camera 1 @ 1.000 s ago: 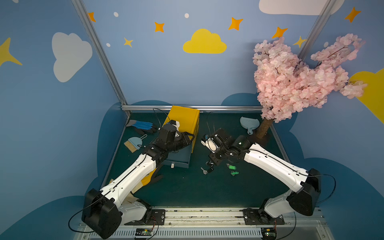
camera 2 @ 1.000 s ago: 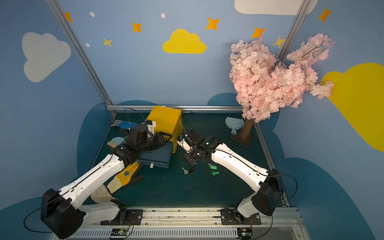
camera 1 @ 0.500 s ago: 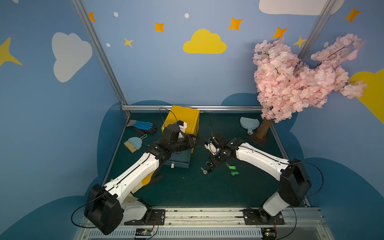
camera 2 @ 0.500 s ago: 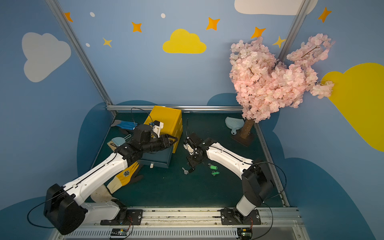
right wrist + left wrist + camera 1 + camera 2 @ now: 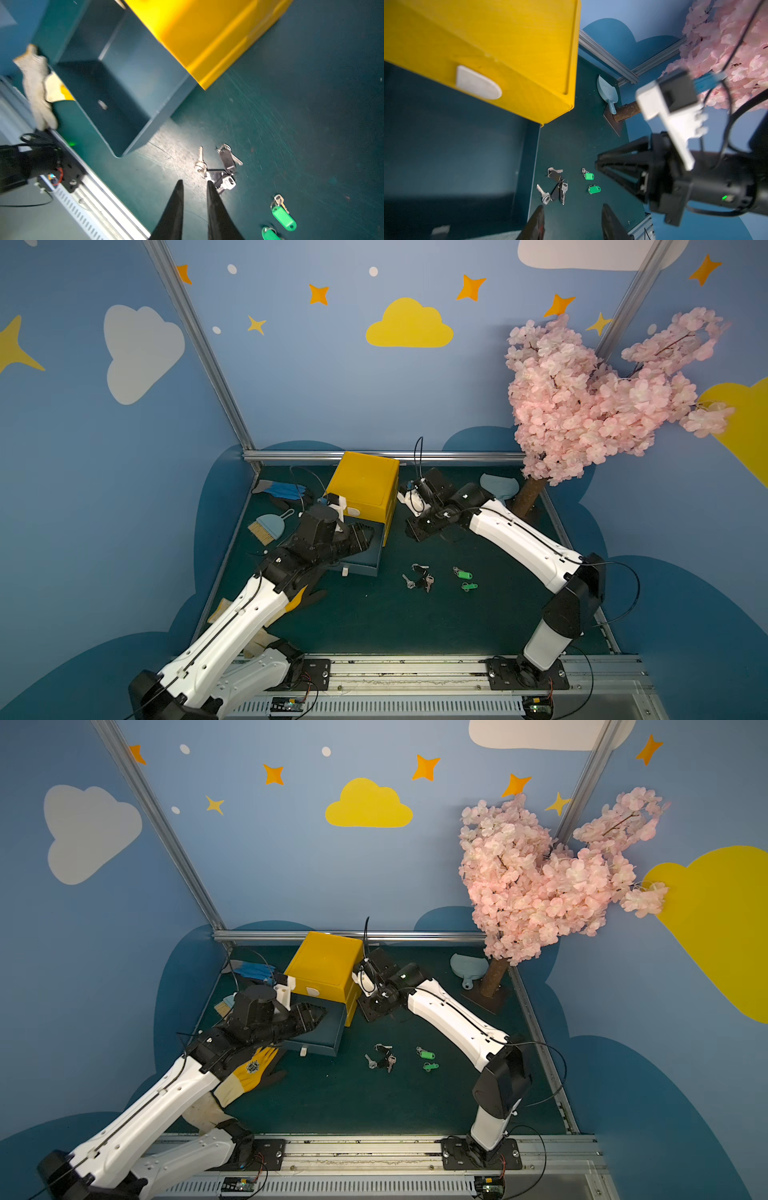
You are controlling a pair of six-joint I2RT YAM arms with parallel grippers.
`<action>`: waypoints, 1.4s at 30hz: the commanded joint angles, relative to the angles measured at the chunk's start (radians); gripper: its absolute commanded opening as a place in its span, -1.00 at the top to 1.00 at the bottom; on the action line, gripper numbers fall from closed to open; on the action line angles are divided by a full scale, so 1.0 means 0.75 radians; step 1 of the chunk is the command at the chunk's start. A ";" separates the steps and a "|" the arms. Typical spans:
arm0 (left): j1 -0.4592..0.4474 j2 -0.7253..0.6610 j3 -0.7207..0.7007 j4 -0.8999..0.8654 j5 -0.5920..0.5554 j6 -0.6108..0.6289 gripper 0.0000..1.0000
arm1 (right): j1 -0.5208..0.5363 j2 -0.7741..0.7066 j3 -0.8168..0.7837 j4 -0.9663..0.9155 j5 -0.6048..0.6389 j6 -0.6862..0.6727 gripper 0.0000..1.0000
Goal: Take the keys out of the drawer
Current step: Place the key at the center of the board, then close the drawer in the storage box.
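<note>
Overhead, the left claw (image 5: 369, 538) covers most of the drawer (image 5: 368, 561) floor.

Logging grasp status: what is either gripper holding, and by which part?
Nothing is held. The left gripper and right gripper both stand open with bare gaps between their fingers; the keys lie loose on the green mat.

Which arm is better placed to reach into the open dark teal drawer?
Left. The left gripper hangs over the dark teal drawer, jaws apart; the right gripper is beside the yellow cabinet.
</note>
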 commanded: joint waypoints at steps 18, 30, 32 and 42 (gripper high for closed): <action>0.032 -0.514 -0.383 -0.505 -0.221 -0.302 0.24 | -0.014 0.381 0.563 0.287 -0.123 0.332 0.68; 0.216 -0.409 -0.595 -0.086 -0.002 -0.346 0.18 | -0.083 0.488 0.535 0.148 -0.248 0.504 0.66; 0.233 -0.384 -0.607 -0.025 0.000 -0.350 0.18 | -0.095 0.493 0.524 0.125 -0.252 0.529 0.66; 0.305 -0.145 -0.619 0.307 0.055 -0.396 0.11 | -0.138 0.491 0.534 0.051 -0.289 0.505 0.64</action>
